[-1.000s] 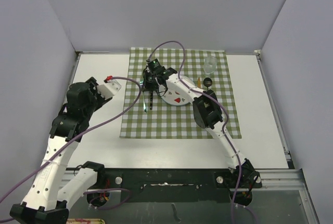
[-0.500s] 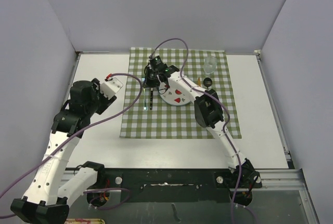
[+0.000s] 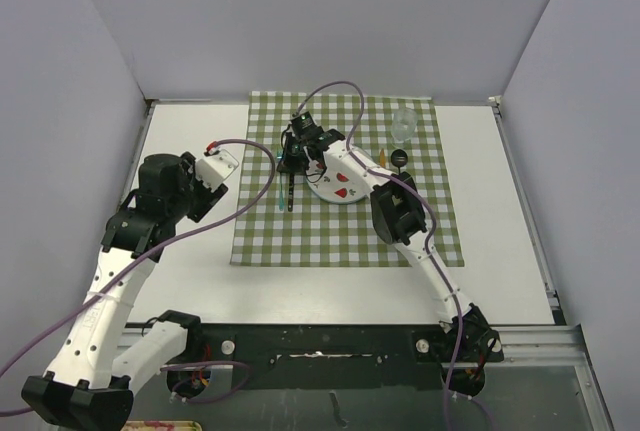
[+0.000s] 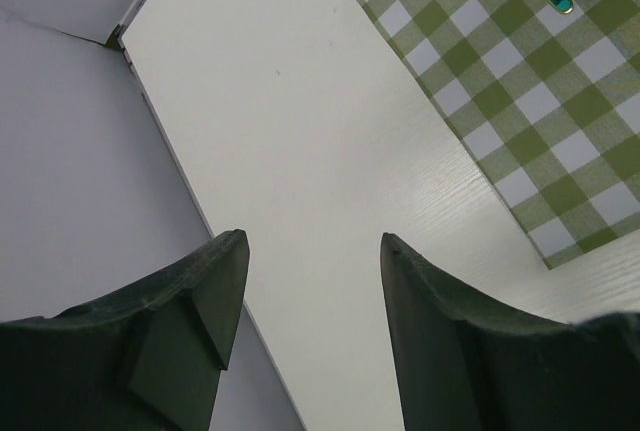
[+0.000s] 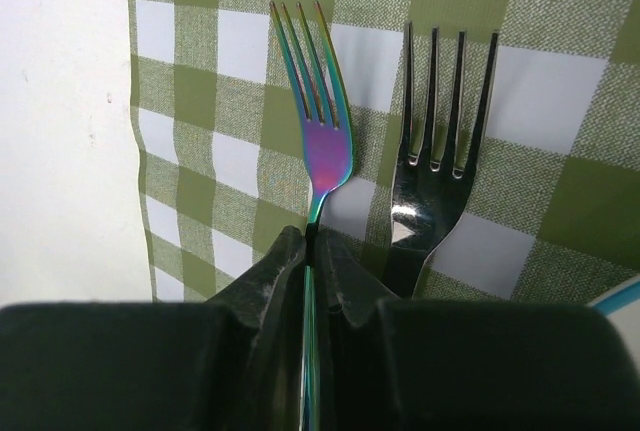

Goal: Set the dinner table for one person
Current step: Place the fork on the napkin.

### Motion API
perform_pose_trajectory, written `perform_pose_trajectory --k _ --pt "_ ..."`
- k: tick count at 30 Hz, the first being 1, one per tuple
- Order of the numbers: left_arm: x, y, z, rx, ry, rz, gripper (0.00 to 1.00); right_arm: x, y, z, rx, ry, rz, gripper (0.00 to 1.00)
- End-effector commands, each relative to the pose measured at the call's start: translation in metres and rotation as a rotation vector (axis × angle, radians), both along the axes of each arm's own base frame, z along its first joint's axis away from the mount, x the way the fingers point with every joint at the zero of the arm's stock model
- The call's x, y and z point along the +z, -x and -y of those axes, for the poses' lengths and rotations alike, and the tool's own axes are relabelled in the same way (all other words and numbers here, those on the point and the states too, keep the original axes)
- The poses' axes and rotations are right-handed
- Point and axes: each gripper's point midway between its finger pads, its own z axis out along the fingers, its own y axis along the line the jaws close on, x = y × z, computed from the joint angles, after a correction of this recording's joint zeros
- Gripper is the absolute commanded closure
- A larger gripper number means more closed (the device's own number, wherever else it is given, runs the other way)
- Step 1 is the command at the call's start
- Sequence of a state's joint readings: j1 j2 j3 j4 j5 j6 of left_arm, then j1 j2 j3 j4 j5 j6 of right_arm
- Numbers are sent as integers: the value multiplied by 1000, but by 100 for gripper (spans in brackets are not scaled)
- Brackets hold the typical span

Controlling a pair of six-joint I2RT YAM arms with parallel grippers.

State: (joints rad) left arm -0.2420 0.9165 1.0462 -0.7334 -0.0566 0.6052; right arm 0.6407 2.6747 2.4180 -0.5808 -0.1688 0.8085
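The right gripper pinches the rainbow-tinted metal fork just beside the dark steel fork, by the left edge of the green checked cloth on the flat white dinner table. Any twist could knock them together. The left gripper gapes empty.

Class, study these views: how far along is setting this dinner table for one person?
Done: the checked cloth lies on the dinner table, with plate, clear cup and dark fork on it. In hand: the right gripper is shut on the iridescent fork, beside the dark fork. To do: releasing that fork; no clear knife shows. The left gripper hangs open over bare table.
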Motion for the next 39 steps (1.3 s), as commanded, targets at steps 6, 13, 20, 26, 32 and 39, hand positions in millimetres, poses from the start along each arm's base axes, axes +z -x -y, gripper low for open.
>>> perform_pose_trajectory --k 6,13,20,26,32,39 --pt "12 -4 7 -15 41 27 46 22 -9 -7 -18 -65 20 100" --pt "9 -4 8 -19 38 19 46 24 -13 0 -35 -73 8 100" --pt "7 -3 8 -24 41 12 46 22 -8 4 -54 -79 -37 100" --pt "7 -2 10 -29 45 7 46 22 2 -2 -56 -117 -94 100" --pt "4 1 9 -31 46 -4 46 21 7 -5 -54 -135 -120 100" --pt "3 2 10 -35 50 -8 46 20 9 -6 -53 -135 -128 100"
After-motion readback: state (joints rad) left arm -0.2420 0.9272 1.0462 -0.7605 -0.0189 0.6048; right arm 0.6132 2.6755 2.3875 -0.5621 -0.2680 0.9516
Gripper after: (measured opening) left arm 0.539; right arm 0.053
